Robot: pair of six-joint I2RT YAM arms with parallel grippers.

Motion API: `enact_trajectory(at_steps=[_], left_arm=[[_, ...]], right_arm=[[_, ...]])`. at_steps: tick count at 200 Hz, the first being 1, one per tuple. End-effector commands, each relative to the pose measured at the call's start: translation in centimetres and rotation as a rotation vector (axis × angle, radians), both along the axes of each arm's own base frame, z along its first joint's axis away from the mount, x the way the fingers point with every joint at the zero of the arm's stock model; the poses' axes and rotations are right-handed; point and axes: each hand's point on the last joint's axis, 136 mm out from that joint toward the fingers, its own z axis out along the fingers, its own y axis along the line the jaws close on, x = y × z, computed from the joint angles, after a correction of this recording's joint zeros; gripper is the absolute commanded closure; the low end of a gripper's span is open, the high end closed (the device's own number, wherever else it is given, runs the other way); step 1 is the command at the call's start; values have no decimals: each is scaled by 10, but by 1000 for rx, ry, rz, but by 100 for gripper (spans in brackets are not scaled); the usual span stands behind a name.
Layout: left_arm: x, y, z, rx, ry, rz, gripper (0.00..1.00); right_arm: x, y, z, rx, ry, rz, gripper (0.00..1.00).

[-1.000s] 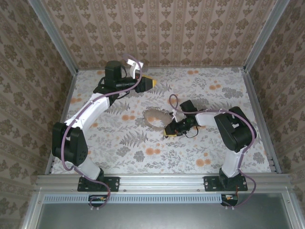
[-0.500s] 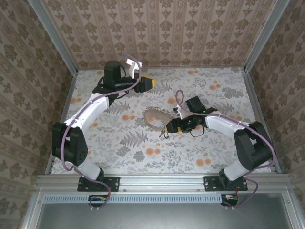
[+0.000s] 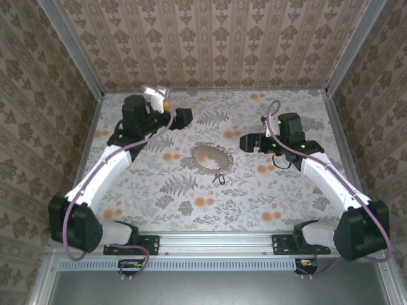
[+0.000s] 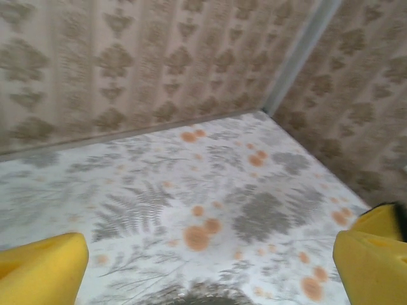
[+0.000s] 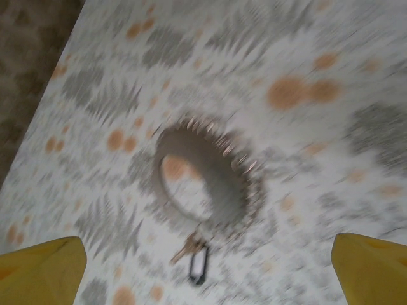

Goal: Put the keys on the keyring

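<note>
1. Two grippers are held above the table point(image 3: 280, 203), each well apart from the ring: the left gripper point(image 3: 188, 116) toward the far left, the right gripper point(image 3: 245, 143) to the ring's right.
2. Both are seen with jaws apart and nothing between them. The left's yellow fingers point(image 4: 39, 270) sit at the two edges of its wrist view, and the right's fingers point(image 5: 372, 265) likewise.
3. One ring point(image 3: 212, 157), a tan loop, is laid flat mid-table, judged so placed that either arm may reach it.
4. One set of keys point(image 5: 198, 265), a tiny dark oblong with a pale end, is found touching the ring's near edge. Whether it is threaded on cannot be told, the wrist view being blurred.
5. Since nothing is gripped, the keys are judged either hung already or left for a fresh grasp.
6. Counted: two grippers, four fingers, one ring, one keys piece.
</note>
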Motion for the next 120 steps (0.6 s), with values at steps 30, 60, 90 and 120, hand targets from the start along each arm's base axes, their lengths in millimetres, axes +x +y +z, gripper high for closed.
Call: enact_trajectory(at_steps=[30,60,90,120], left_arm=[[-9,77,5,324,-319,410,0],[-13,129,-24,399,-294,599,0],[-14,173,-72,450,-214,715,0],[-16,203,-132,509,-141,780,0]], right_arm=[[43,-98,30,-144,-258,-473,0],[49,-137,23,-199,-326,-675,0],[50,-157,-2,-321,-289,-694,0],[48,-173,-22,-374,-295,-725,0]])
